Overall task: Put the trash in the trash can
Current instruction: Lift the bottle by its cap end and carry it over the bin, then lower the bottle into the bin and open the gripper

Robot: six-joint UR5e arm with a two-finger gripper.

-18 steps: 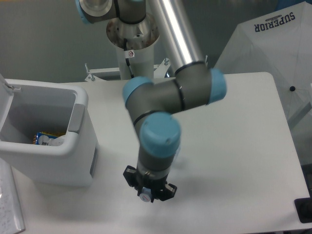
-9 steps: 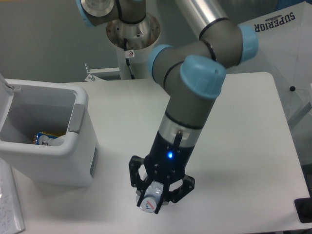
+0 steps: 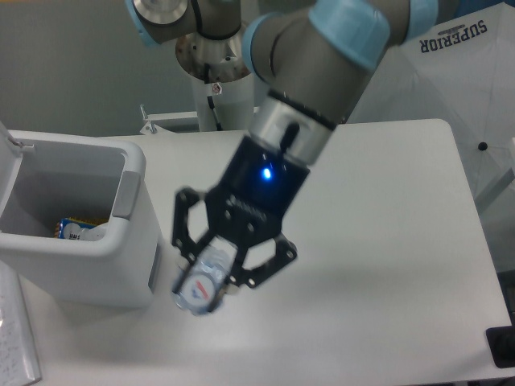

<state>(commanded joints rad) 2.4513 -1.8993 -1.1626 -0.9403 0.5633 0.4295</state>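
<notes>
My gripper (image 3: 211, 272) hangs well above the table, shut on a crushed clear bluish plastic bottle (image 3: 201, 283), one piece of the trash. The bottle's lower end pokes out below the black fingers (image 3: 187, 233). It hovers just right of the trash can (image 3: 72, 241), a boxy white bin at the left with a grey panel (image 3: 125, 195) on its right rim. Inside the bin lie a yellow-and-blue packet and something white (image 3: 79, 230). The bin's white lid (image 3: 10, 161) stands open at its far left. I cannot make out a crumpled wrapper on the table.
The arm's base column (image 3: 217, 80) rises behind the table's far edge. A white umbrella (image 3: 459, 88) with dark lettering leans beyond the table's right side. A dark object (image 3: 502, 346) sits off the front right corner.
The gripper has risen from the tabletop with the bottle in it and swung left toward the bin, coming much nearer the camera.
</notes>
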